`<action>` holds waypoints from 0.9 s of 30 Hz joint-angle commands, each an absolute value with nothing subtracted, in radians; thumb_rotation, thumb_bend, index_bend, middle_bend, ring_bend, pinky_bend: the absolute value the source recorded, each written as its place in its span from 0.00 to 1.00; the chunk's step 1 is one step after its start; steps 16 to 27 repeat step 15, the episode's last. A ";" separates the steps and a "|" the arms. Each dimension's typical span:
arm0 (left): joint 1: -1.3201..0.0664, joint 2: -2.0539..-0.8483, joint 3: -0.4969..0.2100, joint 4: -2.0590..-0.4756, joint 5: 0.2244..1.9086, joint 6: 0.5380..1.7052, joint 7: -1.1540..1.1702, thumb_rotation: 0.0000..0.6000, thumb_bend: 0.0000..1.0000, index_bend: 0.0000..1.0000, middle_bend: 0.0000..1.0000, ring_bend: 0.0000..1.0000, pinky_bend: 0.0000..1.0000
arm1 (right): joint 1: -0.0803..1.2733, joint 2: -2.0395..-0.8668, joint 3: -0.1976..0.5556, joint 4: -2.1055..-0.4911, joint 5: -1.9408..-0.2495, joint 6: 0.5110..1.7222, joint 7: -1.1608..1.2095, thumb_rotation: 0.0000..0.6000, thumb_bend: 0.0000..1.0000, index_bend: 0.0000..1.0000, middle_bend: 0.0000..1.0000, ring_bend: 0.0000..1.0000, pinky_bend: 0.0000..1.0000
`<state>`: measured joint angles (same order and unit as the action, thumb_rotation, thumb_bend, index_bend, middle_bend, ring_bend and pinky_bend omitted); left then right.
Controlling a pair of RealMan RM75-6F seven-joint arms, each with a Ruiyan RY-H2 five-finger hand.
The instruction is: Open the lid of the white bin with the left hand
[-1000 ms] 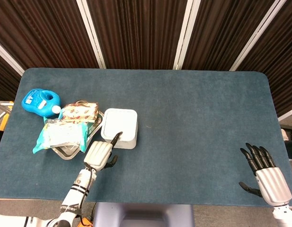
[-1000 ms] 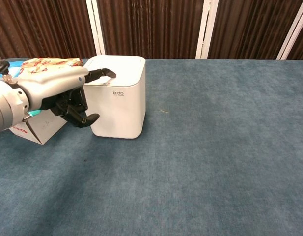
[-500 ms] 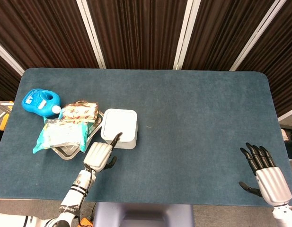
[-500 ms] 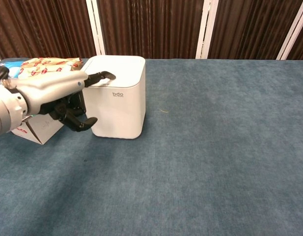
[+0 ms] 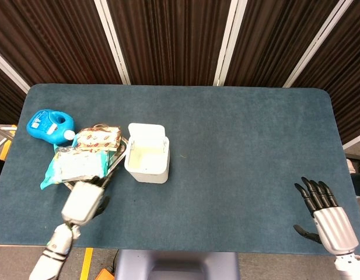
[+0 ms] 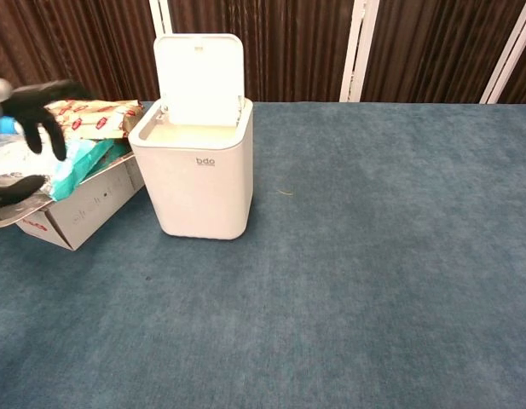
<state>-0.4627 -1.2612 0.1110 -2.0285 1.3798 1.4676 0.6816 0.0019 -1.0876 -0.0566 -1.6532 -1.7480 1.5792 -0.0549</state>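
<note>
The square white plastic bin [image 5: 147, 160] sits left of the table's centre, its hinged lid [image 6: 199, 78] standing upright at its twelve o'clock edge. The left hand [image 5: 83, 202], at the bin's seven o'clock and well apart from it, holds nothing, its dark fingers [image 6: 43, 106] loosely curled. The right hand [image 5: 328, 216] hovers over the table's four o'clock corner, fingers spread and empty.

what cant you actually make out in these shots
- Left hand: chest view's left edge cuts it off; motion-blurred in the head view.
- White bin bottom: too deep to see in either view.
- Metal tray: mostly under snack packets.
- Right hand: absent from chest view.
</note>
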 commanded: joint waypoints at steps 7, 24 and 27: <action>-0.165 -1.216 0.233 -1.628 1.526 1.705 0.251 1.00 0.43 0.00 0.00 0.00 0.00 | 0.006 -1.103 -0.061 -1.664 -1.744 1.555 -0.102 1.00 0.08 0.00 0.00 0.00 0.00; -0.139 -1.225 0.183 -1.610 1.527 1.674 0.266 1.00 0.43 0.00 0.00 0.00 0.00 | 0.007 -1.100 -0.063 -1.665 -1.746 1.554 -0.098 1.00 0.08 0.00 0.00 0.00 0.00; -0.139 -1.225 0.183 -1.610 1.527 1.674 0.266 1.00 0.43 0.00 0.00 0.00 0.00 | 0.007 -1.100 -0.063 -1.665 -1.746 1.554 -0.098 1.00 0.08 0.00 0.00 0.00 0.00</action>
